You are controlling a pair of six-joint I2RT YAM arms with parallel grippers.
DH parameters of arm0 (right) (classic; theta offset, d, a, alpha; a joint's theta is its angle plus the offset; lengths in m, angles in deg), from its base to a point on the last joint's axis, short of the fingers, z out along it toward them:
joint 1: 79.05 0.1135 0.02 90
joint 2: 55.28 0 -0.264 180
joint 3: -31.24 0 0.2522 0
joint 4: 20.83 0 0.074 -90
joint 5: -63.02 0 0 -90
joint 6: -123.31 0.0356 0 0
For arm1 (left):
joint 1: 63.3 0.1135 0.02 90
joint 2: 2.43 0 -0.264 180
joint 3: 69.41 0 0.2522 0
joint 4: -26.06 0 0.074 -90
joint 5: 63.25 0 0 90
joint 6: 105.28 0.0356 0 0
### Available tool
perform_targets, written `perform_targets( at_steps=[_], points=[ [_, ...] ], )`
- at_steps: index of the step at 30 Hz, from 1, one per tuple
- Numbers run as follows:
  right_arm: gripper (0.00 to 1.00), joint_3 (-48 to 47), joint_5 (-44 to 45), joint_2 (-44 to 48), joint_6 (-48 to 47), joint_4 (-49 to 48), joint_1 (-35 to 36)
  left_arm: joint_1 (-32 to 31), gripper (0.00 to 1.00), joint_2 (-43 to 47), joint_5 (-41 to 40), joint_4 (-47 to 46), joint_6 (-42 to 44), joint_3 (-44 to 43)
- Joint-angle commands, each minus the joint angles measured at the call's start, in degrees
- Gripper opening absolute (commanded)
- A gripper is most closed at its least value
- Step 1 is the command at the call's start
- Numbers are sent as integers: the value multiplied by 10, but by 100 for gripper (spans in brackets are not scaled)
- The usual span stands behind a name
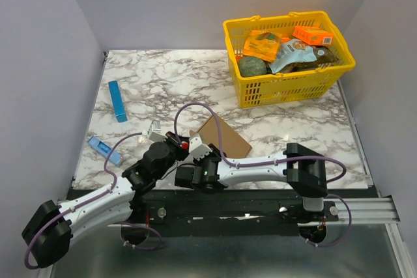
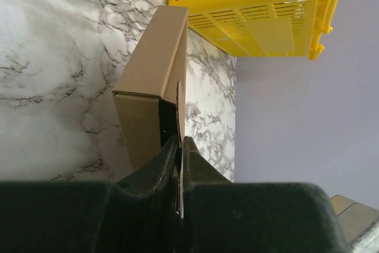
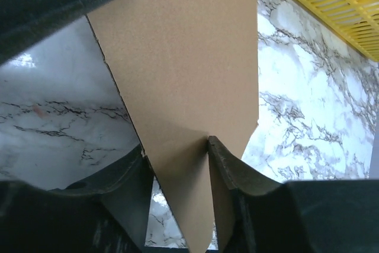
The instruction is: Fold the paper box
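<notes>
The paper box (image 1: pixel 226 137) is a brown cardboard carton lying at the near middle of the marble table. My left gripper (image 1: pixel 178 142) meets it from the left. In the left wrist view the box (image 2: pixel 155 57) stands edge-on, and the gripper (image 2: pixel 180 139) is shut on a thin flap at its near end. My right gripper (image 1: pixel 199 152) reaches in from the right at the box's near corner. In the right wrist view a cardboard flap (image 3: pixel 177 57) fills the gap between the fingers (image 3: pixel 220 164), and the gripper (image 3: pixel 176 146) is closing on it.
A yellow basket (image 1: pixel 287 88) holding orange boxes and packets stands at the back right. A thin blue strip (image 1: pixel 117 100) lies at the left. A small blue object (image 1: pixel 104 150) lies near the left front edge. Grey walls close in both sides.
</notes>
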Motion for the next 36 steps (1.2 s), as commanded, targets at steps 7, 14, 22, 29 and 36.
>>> perform_targets(
  at_steps=[7,14,22,29,36],
  points=[
    [33,26,18,24,-25,-8,-5,3,68,10,-15,38,43,-44],
    [21,59,-23,66,-104,-68,-5,36,91,99,-18,128,85,-43],
    [11,99,-207,196,-226,-133,-32,89,99,154,9,225,316,-96],
    [9,40,-374,247,-299,-74,-90,136,99,102,102,224,437,-139],
    [8,6,-575,269,-385,-28,-176,165,99,139,152,191,454,-138]
  ],
)
